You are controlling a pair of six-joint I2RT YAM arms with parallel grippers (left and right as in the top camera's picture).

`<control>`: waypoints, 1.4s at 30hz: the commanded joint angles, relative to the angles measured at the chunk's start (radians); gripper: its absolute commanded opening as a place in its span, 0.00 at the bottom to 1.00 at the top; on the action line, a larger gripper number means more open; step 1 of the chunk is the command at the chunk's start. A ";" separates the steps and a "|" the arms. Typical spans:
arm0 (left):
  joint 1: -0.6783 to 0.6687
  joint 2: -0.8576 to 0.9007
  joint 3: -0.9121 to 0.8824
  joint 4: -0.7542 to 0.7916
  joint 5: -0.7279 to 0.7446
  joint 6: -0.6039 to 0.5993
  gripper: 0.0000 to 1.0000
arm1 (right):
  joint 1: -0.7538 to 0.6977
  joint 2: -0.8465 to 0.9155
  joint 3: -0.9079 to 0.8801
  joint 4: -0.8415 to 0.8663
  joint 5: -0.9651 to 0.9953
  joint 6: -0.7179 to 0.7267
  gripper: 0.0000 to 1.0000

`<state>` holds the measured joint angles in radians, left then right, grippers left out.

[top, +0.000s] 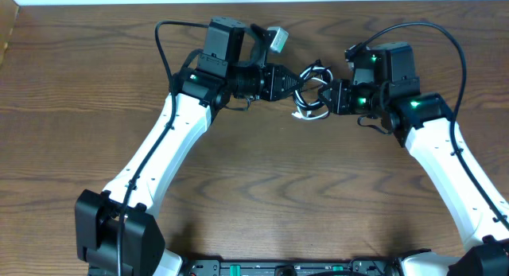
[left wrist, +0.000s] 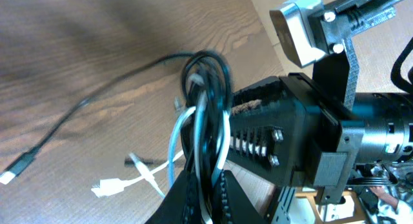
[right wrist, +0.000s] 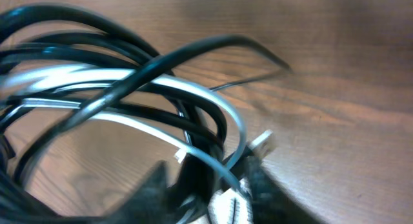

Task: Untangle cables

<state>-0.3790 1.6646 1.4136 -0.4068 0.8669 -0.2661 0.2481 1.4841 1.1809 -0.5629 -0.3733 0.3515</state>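
The cables (top: 312, 91) form a tangled bundle of black and white loops, hanging between my two grippers at the table's far middle. My left gripper (top: 296, 79) is shut on the bundle. In the left wrist view its fingers (left wrist: 208, 188) pinch white cord (left wrist: 193, 121) and black cord (left wrist: 208, 62). A white plug (left wrist: 106, 185) hangs above the wood and a black strand (left wrist: 64, 124) trails off to the left. My right gripper (top: 328, 97) faces it, and its blurred fingers (right wrist: 213, 185) are closing around white cord (right wrist: 193, 88) and black loops (right wrist: 97, 24).
The wooden table (top: 262, 188) spreads out in front of the arms. Thick black arm wires (top: 163, 45) (top: 445, 33) arch over the left arm and the right arm. The right arm's body (left wrist: 310, 133) fills the right of the left wrist view.
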 commanded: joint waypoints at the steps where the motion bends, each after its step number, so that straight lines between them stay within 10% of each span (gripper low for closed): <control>1: 0.006 -0.010 0.004 -0.014 -0.010 -0.017 0.07 | -0.007 0.003 0.001 -0.006 0.082 0.064 0.16; 5: 0.006 -0.010 0.004 -0.037 -0.066 -0.017 0.07 | -0.007 -0.005 0.001 -0.008 0.083 0.068 0.01; 26: -0.010 0.114 -0.002 -0.093 -0.038 -0.016 0.07 | -0.018 -0.006 0.001 -0.126 0.078 0.080 0.01; 34: -0.006 0.131 -0.002 -0.056 0.153 -0.017 0.08 | -0.018 0.000 0.001 -0.076 -0.063 -0.137 0.31; 42: 0.001 0.131 -0.002 -0.058 0.225 -0.055 0.07 | -0.015 0.065 0.001 -0.064 -0.147 -0.145 0.35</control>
<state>-0.3847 1.8065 1.4120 -0.4671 1.0248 -0.2932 0.2348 1.5112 1.1809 -0.6308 -0.4583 0.2398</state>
